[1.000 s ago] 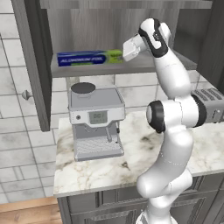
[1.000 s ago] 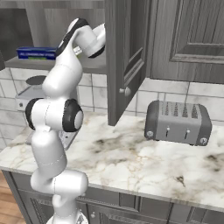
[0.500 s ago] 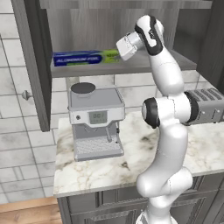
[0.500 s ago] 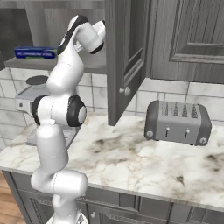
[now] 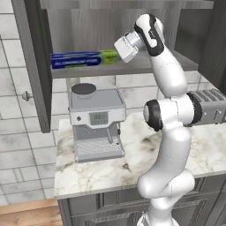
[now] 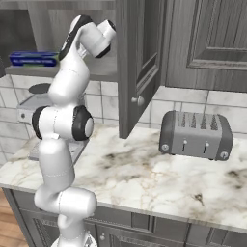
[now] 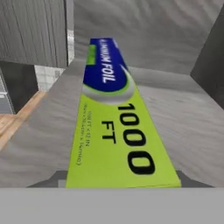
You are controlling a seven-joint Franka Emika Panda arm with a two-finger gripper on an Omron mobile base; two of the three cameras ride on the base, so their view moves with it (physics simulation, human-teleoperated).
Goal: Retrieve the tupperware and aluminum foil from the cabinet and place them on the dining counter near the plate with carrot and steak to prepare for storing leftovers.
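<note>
The aluminum foil (image 5: 81, 59) is a long blue box with a lime-green end, lying on the grey shelf (image 5: 150, 67) of the open cabinet (image 6: 137, 62). From the right base view the aluminum foil (image 6: 33, 59) shows at the far left of the shelf. My gripper (image 5: 117, 54) is at the box's green end. In the hand view the aluminum foil (image 7: 114, 131) runs away from me along the shelf. Whether the gripper's fingers press on it is hidden. The tupperware, plate, carrot, steak and dining counter are out of view.
A grey coffee machine (image 5: 96, 123) stands on the marbled counter (image 5: 101, 172) right under the shelf. A silver toaster (image 6: 195, 135) sits to the right. The cabinet's doors hang open on both sides of the arm, left door (image 5: 33, 66) and right door (image 6: 140, 96).
The hand has moved left along the shelf, up to the green end of the foil box. The box has moved slightly left.
</note>
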